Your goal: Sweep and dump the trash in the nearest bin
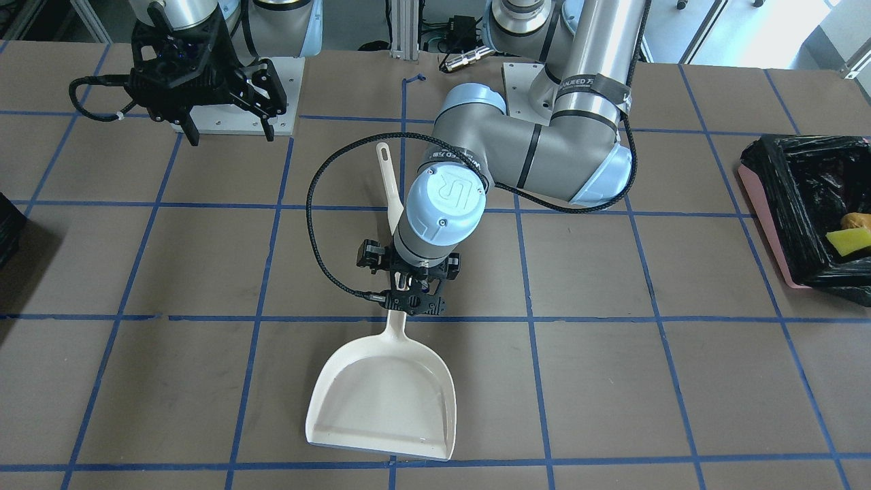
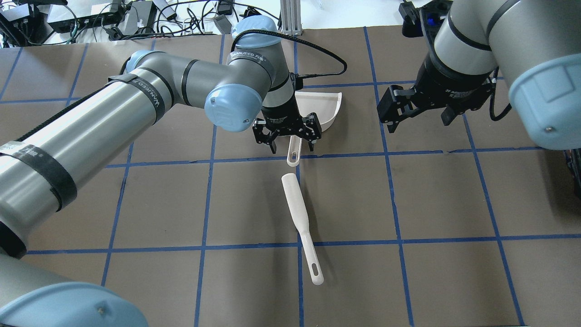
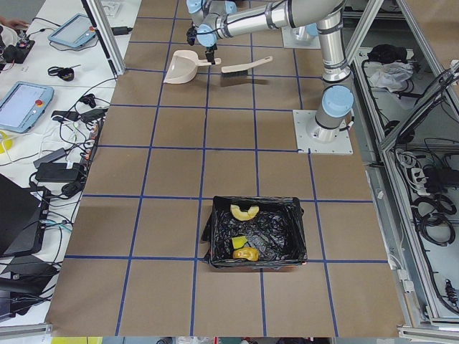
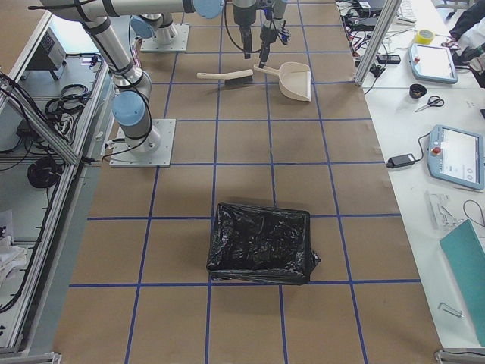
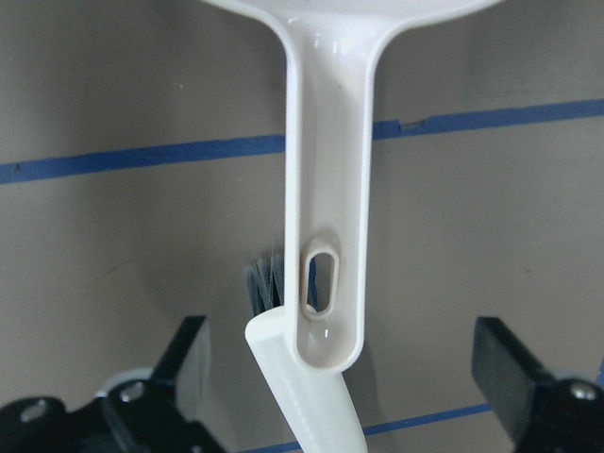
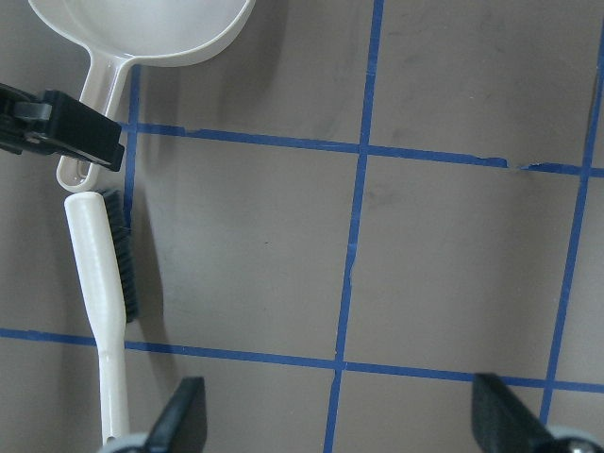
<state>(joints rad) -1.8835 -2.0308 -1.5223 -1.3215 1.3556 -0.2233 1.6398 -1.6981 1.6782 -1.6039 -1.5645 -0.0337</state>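
Observation:
The pink bin (image 1: pixel 762 218) with a black bag stands at the table's end on my left. In it lie the yellow-green wedge (image 1: pixel 849 241), the golden-brown potato-like piece (image 1: pixel 856 220) and the tan croissant piece (image 3: pixel 244 211). A cream dustpan (image 1: pixel 381 401) lies flat on the table. My left gripper (image 1: pixel 412 303) is open, with its fingers on either side of the dustpan's handle (image 5: pixel 326 189) and apart from it. A cream brush (image 2: pixel 299 222) lies just behind the handle's end. My right gripper (image 2: pixel 418 123) is open and empty, above the table.
Blue tape lines grid the brown table. Another bin, empty, shows in the exterior right view (image 4: pixel 261 243), far from both arms. Cables and tablets lie on side benches beyond the table's edge.

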